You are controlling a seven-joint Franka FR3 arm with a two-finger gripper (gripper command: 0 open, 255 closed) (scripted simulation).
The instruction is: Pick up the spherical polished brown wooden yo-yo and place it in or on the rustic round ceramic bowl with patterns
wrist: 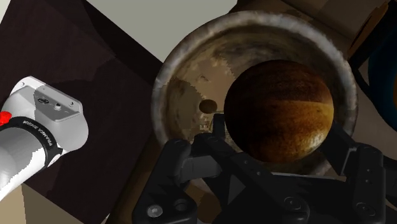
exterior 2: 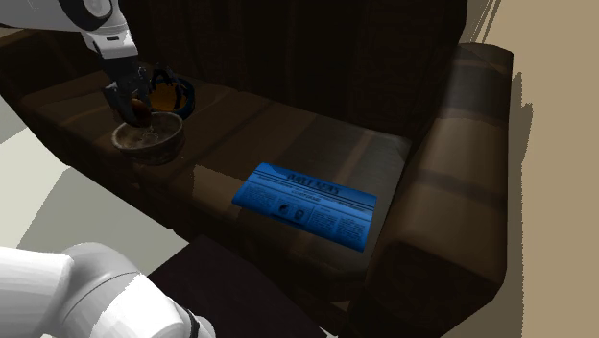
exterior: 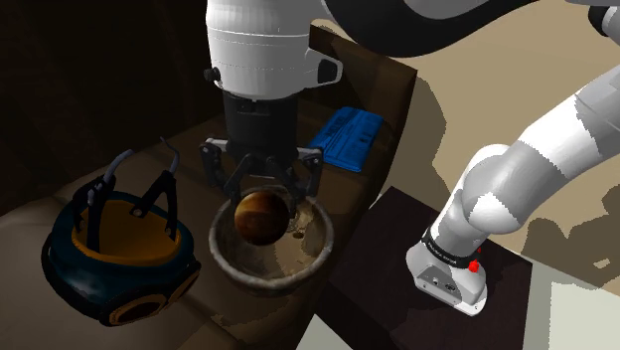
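Observation:
The brown, polished, round yo-yo (exterior: 260,217) hangs just above the inside of the round, mottled brown bowl (exterior: 320,249), which sits on the dark sofa seat. My gripper (exterior: 264,204) points straight down over the bowl and is shut on the yo-yo. In the wrist view the yo-yo (wrist: 280,108) sits between the black fingers (wrist: 217,130), covering part of the bowl's (wrist: 184,76) floor near its rim. The second exterior view shows the gripper (exterior 2: 140,96) over the bowl (exterior 2: 146,134) at the sofa's far end.
A dark blue and orange helmet-like object (exterior: 119,254) with black straps stands right beside the bowl. A blue newspaper (exterior 2: 307,204) lies on the sofa seat next to the armrest. The sofa's backrest (exterior 2: 317,67) and armrest (exterior 2: 461,163) border the seat. My dark stand (exterior: 397,278) is next to the sofa.

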